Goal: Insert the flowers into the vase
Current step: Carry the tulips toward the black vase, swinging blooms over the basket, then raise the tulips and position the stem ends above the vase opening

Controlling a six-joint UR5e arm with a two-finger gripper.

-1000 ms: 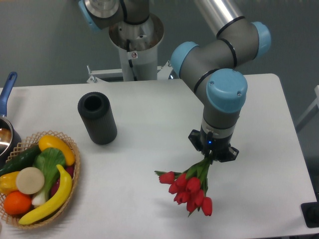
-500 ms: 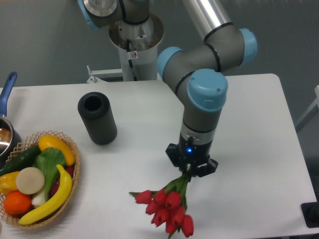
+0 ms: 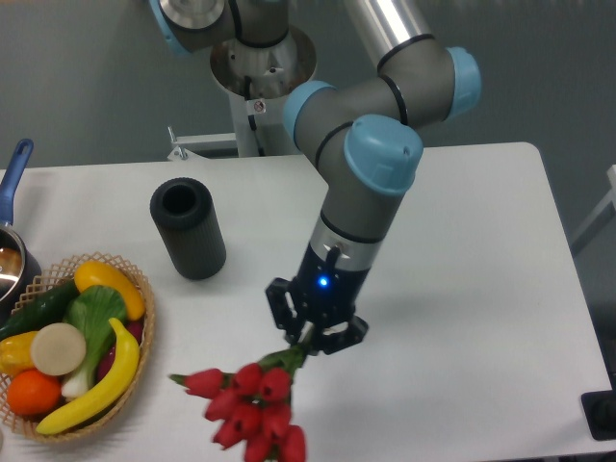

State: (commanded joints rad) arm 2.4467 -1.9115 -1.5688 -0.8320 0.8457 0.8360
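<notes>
The flowers (image 3: 252,402) are a bunch of red tulips with green stems, hanging heads down and to the left from my gripper (image 3: 310,339), above the front of the white table (image 3: 462,221). The gripper is shut on the stems; its fingertips are plainly visible above the leaves. The vase (image 3: 187,227) is a matte black ribbed cylinder standing upright at the left middle of the table, its round mouth open upward. The gripper is to the right of the vase and nearer the front edge.
A wicker basket (image 3: 144,332) of fruit and vegetables sits at the front left, close to the tulip heads. A pot with a blue handle (image 3: 13,173) is at the left edge. The metal robot base (image 3: 262,77) stands behind the table.
The arm has swung left and toward the front edge, carrying the tulips with it. The bunch now hangs closer to the basket and tilts more to the left. The vase has not moved.
</notes>
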